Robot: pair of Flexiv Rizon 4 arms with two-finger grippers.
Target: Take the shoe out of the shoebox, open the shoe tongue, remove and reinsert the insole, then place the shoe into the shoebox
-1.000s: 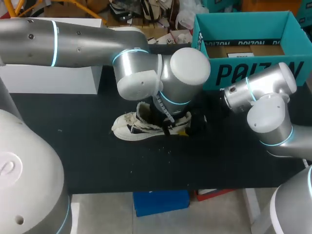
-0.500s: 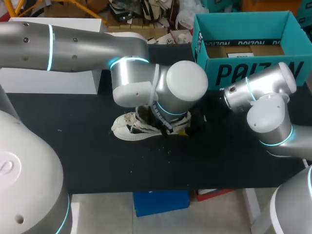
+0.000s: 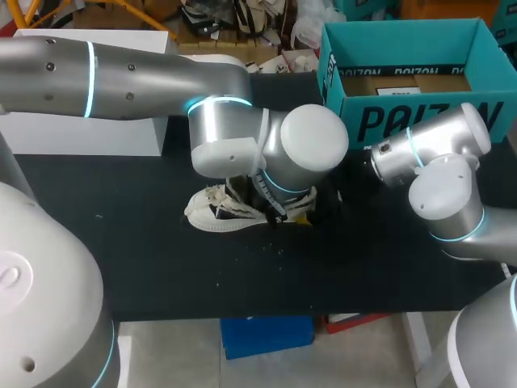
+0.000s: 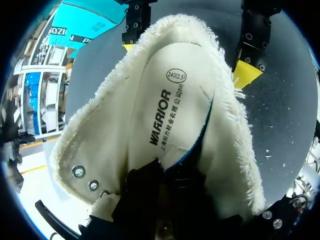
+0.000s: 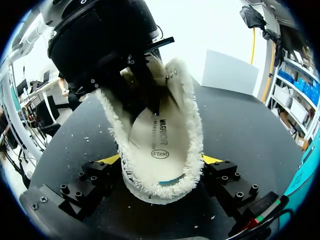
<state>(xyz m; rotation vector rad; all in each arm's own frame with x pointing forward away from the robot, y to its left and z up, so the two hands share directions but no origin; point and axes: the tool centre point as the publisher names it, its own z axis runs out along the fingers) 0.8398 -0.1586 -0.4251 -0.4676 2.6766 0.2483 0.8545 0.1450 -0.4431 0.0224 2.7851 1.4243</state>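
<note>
A cream high-top shoe (image 3: 212, 212) lies on the black table, toe toward my left side. My left gripper (image 4: 162, 175) reaches down into the shoe's fuzzy opening (image 4: 100, 140), its black fingers shut on the lifted edge of the printed insole (image 4: 170, 100). In the head view the left wrist (image 3: 266, 153) hides that grip. My right gripper (image 5: 161, 165) is shut on the shoe's heel (image 5: 185, 125), one yellow tip (image 4: 246, 75) against each side. The insole (image 5: 155, 140) also shows in the right wrist view. The teal shoebox (image 3: 420, 121) stands open at the back right.
A white box (image 3: 89, 129) stands at the back left of the table. Bare black tabletop (image 3: 242, 275) stretches in front of the shoe. Small pale crumbs lie scattered around the shoe.
My left wrist has shifted slightly over the shoe's opening, a little left and then back. The shoe and the right arm have stayed where they were.
</note>
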